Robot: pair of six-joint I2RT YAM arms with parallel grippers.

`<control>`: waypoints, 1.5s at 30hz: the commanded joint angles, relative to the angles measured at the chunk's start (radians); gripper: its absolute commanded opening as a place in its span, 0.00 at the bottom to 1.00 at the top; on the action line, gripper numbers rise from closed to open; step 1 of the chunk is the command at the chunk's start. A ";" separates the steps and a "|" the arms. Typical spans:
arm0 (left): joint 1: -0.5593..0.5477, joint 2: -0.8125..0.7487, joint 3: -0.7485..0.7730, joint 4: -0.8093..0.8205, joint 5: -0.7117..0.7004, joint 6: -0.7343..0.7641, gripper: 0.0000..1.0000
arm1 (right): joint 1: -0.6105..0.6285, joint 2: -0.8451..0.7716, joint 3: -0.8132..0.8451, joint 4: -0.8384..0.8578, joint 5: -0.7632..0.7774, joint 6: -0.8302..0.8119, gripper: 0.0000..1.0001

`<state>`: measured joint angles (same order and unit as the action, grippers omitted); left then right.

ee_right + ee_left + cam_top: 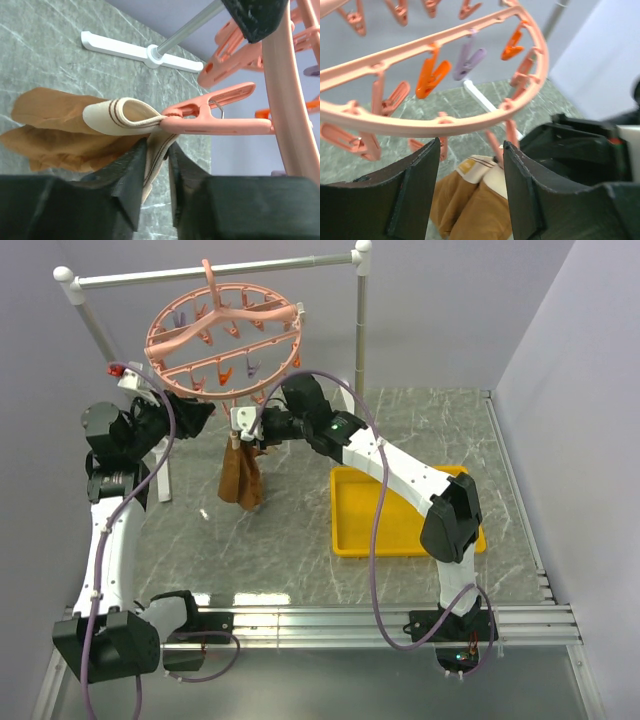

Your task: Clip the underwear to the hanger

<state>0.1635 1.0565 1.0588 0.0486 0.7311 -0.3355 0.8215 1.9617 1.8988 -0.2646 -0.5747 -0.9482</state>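
Observation:
The salmon-pink round hanger hangs from the rail, its ring and clips filling the left wrist view. The brown underwear dangles below it. In the right wrist view a pink clip bites the tan waistband, with the brown cloth drooping behind. My right gripper is shut on a strip of the waistband just under that clip; it also shows in the top view. My left gripper is open and empty, just left of the clip, with the underwear seen between its fingers.
The white and grey rail stands at the back, its post on the right and a white foot on the marble table. A yellow tray lies right of centre, under my right arm.

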 commanded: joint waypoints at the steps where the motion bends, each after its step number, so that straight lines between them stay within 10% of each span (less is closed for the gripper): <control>1: 0.005 0.026 0.053 0.045 -0.103 -0.056 0.58 | 0.008 -0.063 -0.009 0.070 0.015 0.045 0.33; 8: 0.008 0.063 0.064 0.068 -0.157 -0.066 0.58 | 0.008 -0.104 -0.072 0.107 0.059 0.068 0.52; 24: 0.070 0.111 0.081 0.132 -0.167 -0.097 0.59 | -0.142 -0.253 -0.279 0.240 0.013 0.363 0.54; 45: 0.182 -0.016 -0.056 0.419 0.266 -0.353 0.60 | -0.260 -0.184 -0.153 0.439 -0.076 0.806 0.48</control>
<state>0.3347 1.1061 1.0019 0.3782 0.8944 -0.6514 0.5648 1.7668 1.7000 0.1123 -0.6479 -0.1883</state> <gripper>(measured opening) 0.595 0.481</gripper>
